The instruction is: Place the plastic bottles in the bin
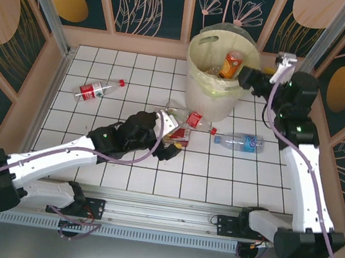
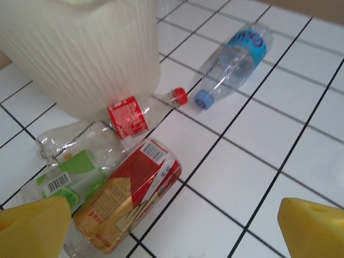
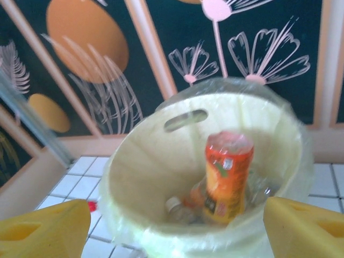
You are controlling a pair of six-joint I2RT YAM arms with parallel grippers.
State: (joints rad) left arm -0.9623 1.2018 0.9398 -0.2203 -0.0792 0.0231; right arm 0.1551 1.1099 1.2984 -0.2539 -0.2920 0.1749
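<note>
Both spread wide and empty, the right gripper (image 3: 174, 228) hangs over the bin (image 3: 141, 161) with an orange bottle (image 3: 226, 177) inside, the left gripper (image 2: 172, 231) above bottles (image 2: 129, 193) clustered at its foot, apparently lining up a grab.

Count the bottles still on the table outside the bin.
5: far-left bottle, blue-label bottle right, three by the bin: red-cap bottle, green-label bottle, amber bottle. Others may hide.
</note>
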